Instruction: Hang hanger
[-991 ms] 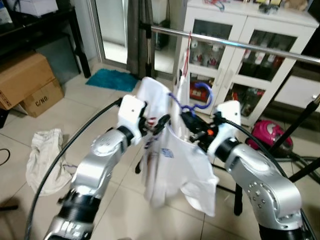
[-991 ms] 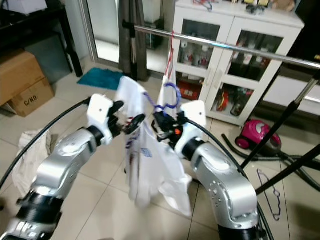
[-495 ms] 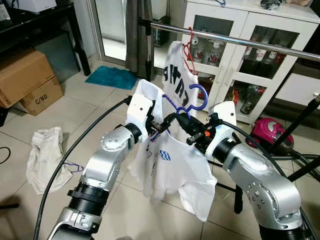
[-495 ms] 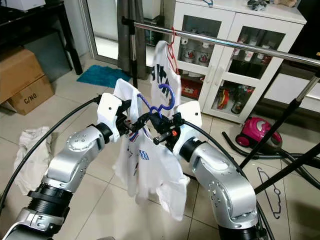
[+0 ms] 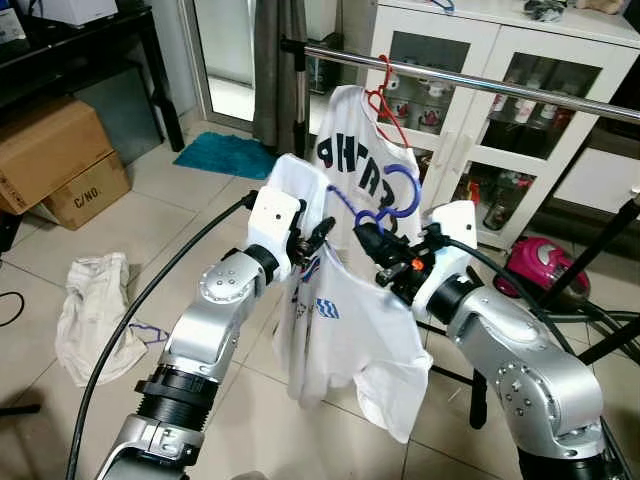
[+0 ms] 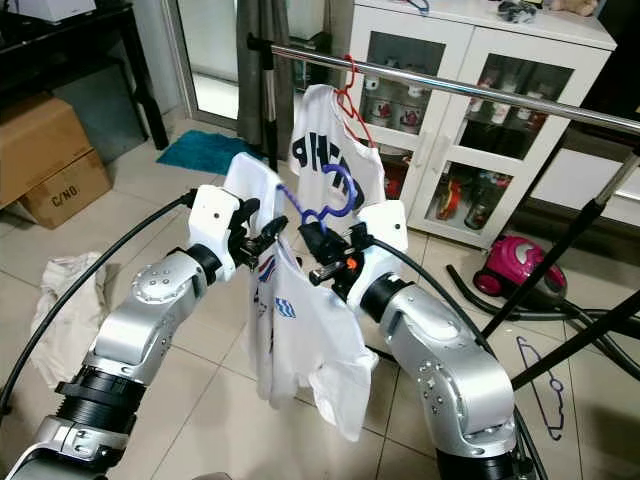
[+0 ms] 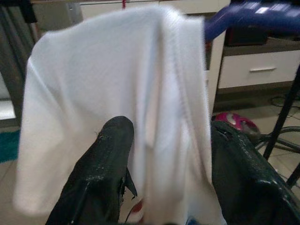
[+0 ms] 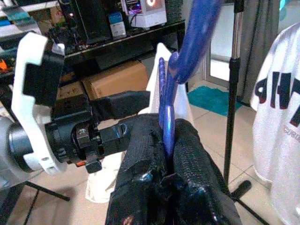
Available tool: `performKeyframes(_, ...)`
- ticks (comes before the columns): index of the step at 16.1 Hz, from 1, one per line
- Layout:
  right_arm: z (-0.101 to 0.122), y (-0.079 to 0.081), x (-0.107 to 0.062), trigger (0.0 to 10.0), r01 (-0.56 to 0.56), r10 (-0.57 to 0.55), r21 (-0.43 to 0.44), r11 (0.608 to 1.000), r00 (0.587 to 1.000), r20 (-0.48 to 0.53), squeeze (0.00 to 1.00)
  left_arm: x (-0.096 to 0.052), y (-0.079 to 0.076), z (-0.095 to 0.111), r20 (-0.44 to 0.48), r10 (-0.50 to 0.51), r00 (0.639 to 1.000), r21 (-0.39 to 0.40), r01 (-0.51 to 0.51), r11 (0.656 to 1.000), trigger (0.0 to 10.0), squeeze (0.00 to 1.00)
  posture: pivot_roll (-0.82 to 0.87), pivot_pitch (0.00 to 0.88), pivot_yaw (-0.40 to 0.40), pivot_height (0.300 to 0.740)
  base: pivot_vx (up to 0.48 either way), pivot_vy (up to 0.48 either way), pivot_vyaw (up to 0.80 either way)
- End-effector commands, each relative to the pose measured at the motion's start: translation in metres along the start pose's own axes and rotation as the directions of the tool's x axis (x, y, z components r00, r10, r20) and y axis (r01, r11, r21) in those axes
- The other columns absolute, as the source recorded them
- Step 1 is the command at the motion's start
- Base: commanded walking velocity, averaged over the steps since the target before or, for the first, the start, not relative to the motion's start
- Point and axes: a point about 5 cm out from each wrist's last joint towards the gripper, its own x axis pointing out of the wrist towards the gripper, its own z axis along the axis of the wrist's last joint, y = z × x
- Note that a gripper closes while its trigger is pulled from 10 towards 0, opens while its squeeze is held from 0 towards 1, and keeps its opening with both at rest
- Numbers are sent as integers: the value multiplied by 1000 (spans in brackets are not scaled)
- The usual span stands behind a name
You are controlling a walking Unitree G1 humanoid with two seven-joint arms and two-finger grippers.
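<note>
The blue hanger (image 5: 385,200) carries a white T-shirt (image 5: 350,340) and is held up between the two arms, in front of and below the steel rail (image 5: 480,82), with its hook rising clear above the grippers. The right gripper (image 8: 166,154) has its black fingers closed tight on the hanger's neck, just under the hook. The left gripper (image 7: 164,173) has its fingers set fairly wide with the shirt's shoulder fabric lying between them; whether the cloth is truly pinched cannot be told.

Already on the rail, to the far left, hangs a red hanger (image 5: 385,100) with a white printed shirt (image 5: 365,160). The rail runs off to the right in front of a white glass-door cabinet (image 5: 500,120).

To do this step well, the hook probably needs to be lifted above the rail, carried over it and then lowered so its open side drops onto the steel. A bare stretch to the right of the red hanger looks the better target, so the two shirts do not bunch. The right gripper should keep the neck upright so the hook does not swing, while the left one supports the shoulder so the shirt does not slide off. The risks are the hook knocking the rail from below or catching the printed shirt.

On the floor lie a crumpled white cloth (image 5: 92,310) at left, cardboard boxes (image 5: 55,165) beyond it, and a pink vacuum cleaner (image 5: 545,268) at right.
</note>
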Motion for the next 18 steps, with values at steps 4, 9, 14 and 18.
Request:
performKeyframes(4, 7, -4, -5, 0, 14, -14, 9, 1000, 999, 49, 0, 1, 5, 5, 20, 16, 1000, 32, -17, 999, 0, 0, 58, 0, -4, 740, 0, 0, 0)
performKeyframes(9, 5, -6, -7, 0, 20, -21, 21, 1000, 999, 45, 0, 1, 5, 7, 38, 15, 999, 43, -16, 999, 0, 0, 61, 0, -5, 740, 0, 0, 0)
performKeyframes(14, 2, -6, -7, 0, 20, -21, 24, 1000, 999, 36, 0, 0, 6, 11, 65, 7, 998, 51, -10, 999, 0, 0, 64, 0, 1, 740, 0, 0, 0)
performKeyframes(18, 1, -7, -7, 0, 23, -23, 22, 1000, 999, 33, 0, 0, 7, 11, 77, 0, 997, 31, -2, 1000, 0, 0, 65, 0, 5, 740, 0, 0, 0)
